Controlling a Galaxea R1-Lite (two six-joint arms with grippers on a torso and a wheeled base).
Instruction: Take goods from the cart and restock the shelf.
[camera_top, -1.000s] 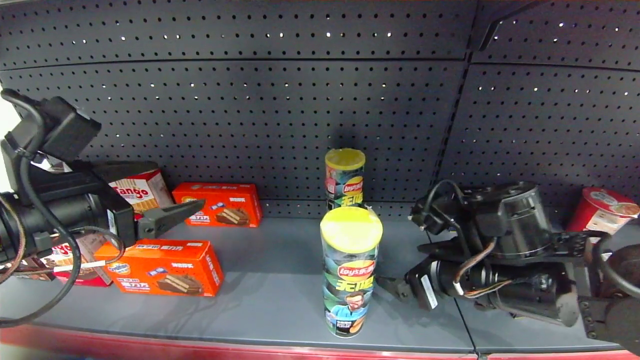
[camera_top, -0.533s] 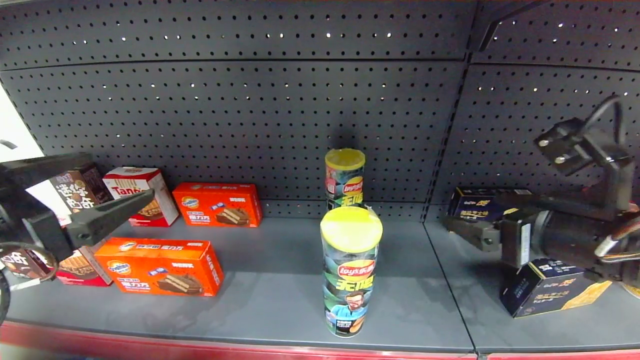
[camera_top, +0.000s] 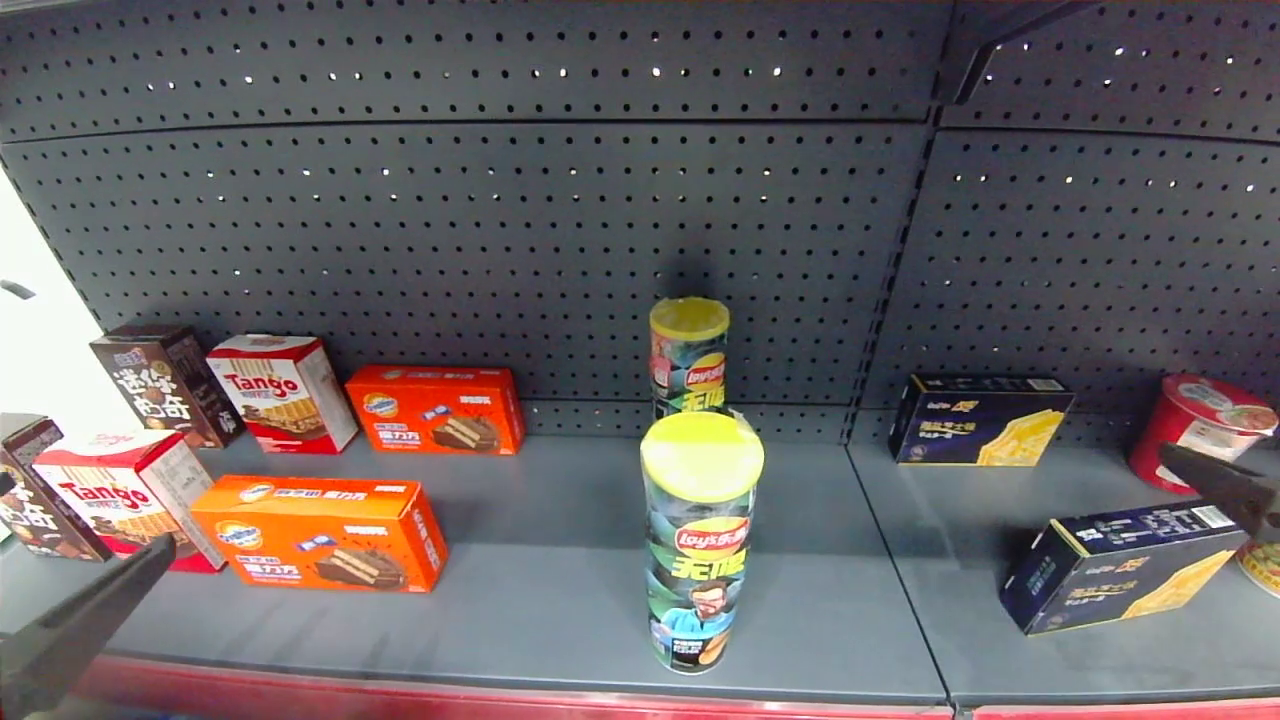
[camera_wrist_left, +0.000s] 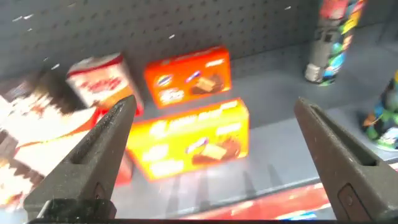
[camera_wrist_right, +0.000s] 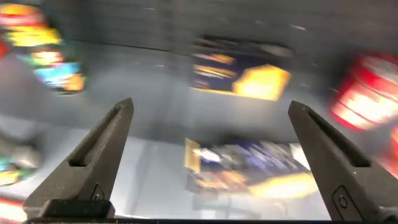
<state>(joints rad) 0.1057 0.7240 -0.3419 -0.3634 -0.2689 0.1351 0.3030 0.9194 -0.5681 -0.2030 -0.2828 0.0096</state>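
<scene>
The grey shelf (camera_top: 560, 560) (red along its front lip) bears two upright chip cans at the middle, the front can (camera_top: 700, 540) just ahead of the rear can (camera_top: 690, 355). On the left are a near orange box (camera_top: 320, 533), a far orange box (camera_top: 437, 408), two red-and-white boxes (camera_top: 283, 390) and two brown boxes (camera_top: 165, 385). On the right are a far blue box (camera_top: 980, 420), a near blue box (camera_top: 1125, 565) and a red cup (camera_top: 1195, 415).

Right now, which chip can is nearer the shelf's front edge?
The front can, close to the shelf's red lip; the back can stands behind it at the pegboard.
</scene>
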